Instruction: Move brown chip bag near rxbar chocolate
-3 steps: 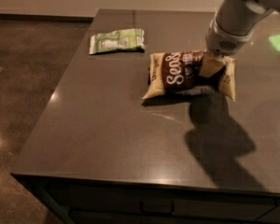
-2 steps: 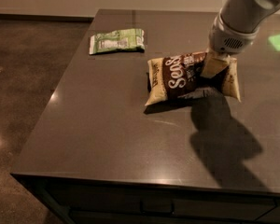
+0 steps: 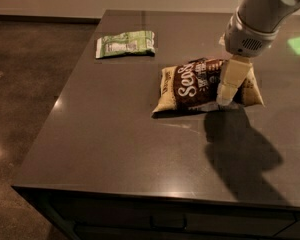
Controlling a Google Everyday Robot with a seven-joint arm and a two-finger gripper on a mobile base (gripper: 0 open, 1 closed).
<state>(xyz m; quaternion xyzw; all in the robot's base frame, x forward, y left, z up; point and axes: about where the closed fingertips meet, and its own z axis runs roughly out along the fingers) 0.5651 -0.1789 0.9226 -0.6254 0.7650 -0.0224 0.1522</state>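
The brown chip bag (image 3: 190,86), puffy cream with a dark brown centre panel and white script, lies on the dark table (image 3: 115,134) right of the middle. My gripper (image 3: 225,100) comes down from the upper right onto the bag's right part and is open. One cream finger (image 3: 232,79) shows in front of the bag; the other is hidden behind it. The bag's right end sits slightly raised. The rxbar chocolate is out of view.
A flat green-and-white bag (image 3: 125,44) lies at the back left of the table. The table's left edge (image 3: 55,109) and front edge (image 3: 155,191) drop to a brown floor. The arm's shadow (image 3: 242,149) falls on the table in front of the bag.
The gripper has opened and the brown chip bag has spread out a little to the right. The green-and-white bag has not moved.
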